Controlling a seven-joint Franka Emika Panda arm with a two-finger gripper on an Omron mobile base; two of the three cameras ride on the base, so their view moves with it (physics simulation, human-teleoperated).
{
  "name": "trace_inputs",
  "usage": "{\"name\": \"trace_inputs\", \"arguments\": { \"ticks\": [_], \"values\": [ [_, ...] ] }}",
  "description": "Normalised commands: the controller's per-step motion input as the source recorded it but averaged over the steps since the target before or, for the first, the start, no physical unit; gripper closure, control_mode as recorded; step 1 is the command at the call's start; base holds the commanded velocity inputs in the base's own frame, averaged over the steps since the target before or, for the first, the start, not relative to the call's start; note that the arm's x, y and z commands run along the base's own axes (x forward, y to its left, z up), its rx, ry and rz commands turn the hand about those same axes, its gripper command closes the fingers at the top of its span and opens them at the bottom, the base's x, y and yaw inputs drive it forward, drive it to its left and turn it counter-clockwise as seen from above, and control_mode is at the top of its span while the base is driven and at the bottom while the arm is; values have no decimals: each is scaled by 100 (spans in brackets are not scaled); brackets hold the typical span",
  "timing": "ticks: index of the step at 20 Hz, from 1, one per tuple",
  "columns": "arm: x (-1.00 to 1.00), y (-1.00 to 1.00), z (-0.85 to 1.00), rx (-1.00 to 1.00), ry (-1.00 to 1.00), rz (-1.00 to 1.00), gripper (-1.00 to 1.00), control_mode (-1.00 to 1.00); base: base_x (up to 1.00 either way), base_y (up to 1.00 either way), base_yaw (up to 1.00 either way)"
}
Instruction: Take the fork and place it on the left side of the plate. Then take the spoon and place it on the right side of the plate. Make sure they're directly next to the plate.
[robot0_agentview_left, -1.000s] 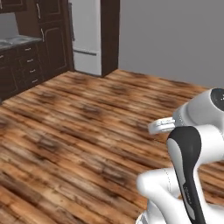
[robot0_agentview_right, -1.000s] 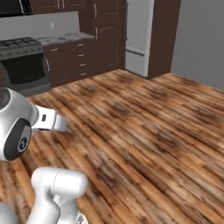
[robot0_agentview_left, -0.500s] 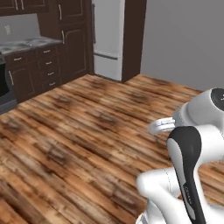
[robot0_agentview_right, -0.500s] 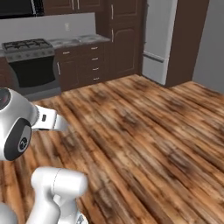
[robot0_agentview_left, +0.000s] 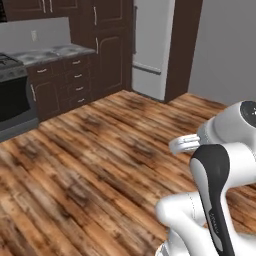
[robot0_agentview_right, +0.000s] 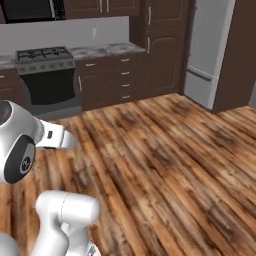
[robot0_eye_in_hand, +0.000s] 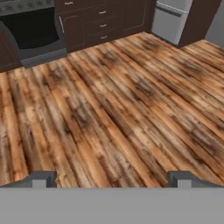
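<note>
The fork, the spoon and the plate are out of view. My gripper (robot0_eye_in_hand: 111, 179) hangs open above bare wooden floor (robot0_eye_in_hand: 122, 109), its two dark fingertips (robot0_eye_in_hand: 41, 178) set wide apart with nothing between them. In both base views the white arm (robot0_agentview_left: 215, 185) is folded up close to the base.
A dark stove (robot0_agentview_right: 47, 75) stands against the far wall, with dark drawer cabinets (robot0_agentview_right: 112, 75) under a grey stone counter (robot0_agentview_left: 50, 52) beside it. To the right of them are a tall cabinet and a silver fridge (robot0_agentview_left: 152, 45). Open floor lies between me and these.
The whole picture has slid to the right in both base views: the base is turning left. The stove and counter have come further into view. The arm keeps its folded pose, jaws still open.
</note>
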Motion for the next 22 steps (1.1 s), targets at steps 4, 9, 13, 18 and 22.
{"name": "trace_inputs", "arguments": {
  "ticks": [4, 9, 13, 18, 22],
  "values": [
    [0, 0, 0, 0, 0, 0, -100, 100, 100, -19, 25],
    [0, 0, 0, 0, 0, 0, -100, 100, 100, -28, 22],
    [0, 0, 0, 0, 0, 0, -100, 100, 100, -33, 20],
    [0, 0, 0, 0, 0, 0, -100, 100, 100, -31, 17],
    [0, 0, 0, 0, 0, 0, -100, 100, 100, -20, 15]
  ]
}}
